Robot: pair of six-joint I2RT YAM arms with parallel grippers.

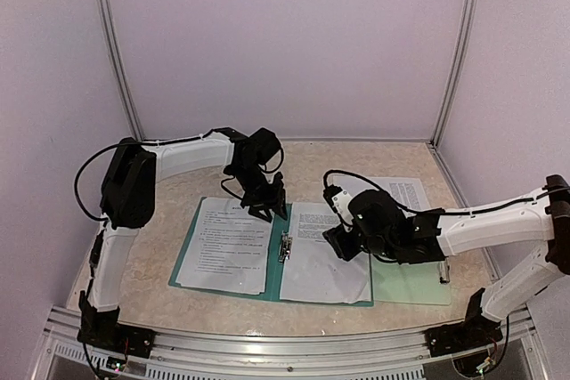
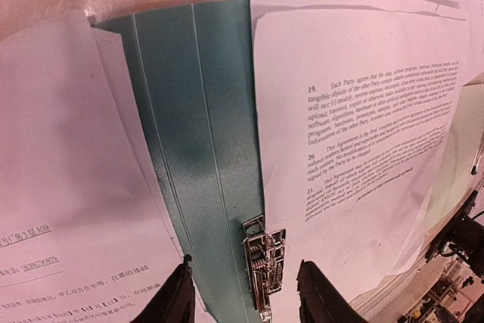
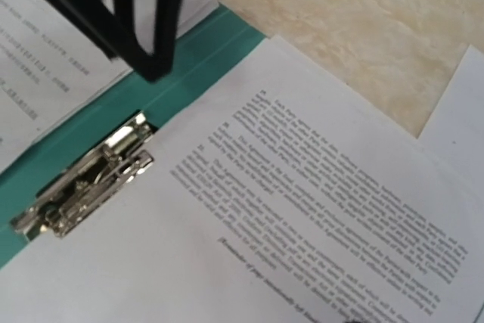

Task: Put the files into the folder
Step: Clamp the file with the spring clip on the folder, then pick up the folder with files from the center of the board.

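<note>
The folder (image 1: 275, 266) lies open and flat on the marbled table (image 1: 356, 162), with a metal clip (image 1: 286, 246) on its spine. One file (image 1: 227, 245) rests on its left half, another (image 1: 321, 260) on its right half, and a third sheet (image 1: 405, 193) lies on the table beyond the folder's right edge.

We see the left gripper (image 1: 267, 206) hanging over the far end of the spine. In the left wrist view its two fingers (image 2: 174, 296) stand well apart with nothing between them, and the clip sits below the gap. The right gripper (image 1: 338, 242) hovers over the right-hand file. We cannot tell how far its jaws are open, since no view shows its fingers clearly.

On the right-hand file we read clauses numbered 19, 20 and 21. Clause 19 begins "Each Party agrees that the data" and clause 20 begins "This Agreement is". The left-hand file carries Chinese writing, too small for us to read.

A pale green clipboard (image 1: 410, 282) lies under the right arm, beside the folder.
</note>
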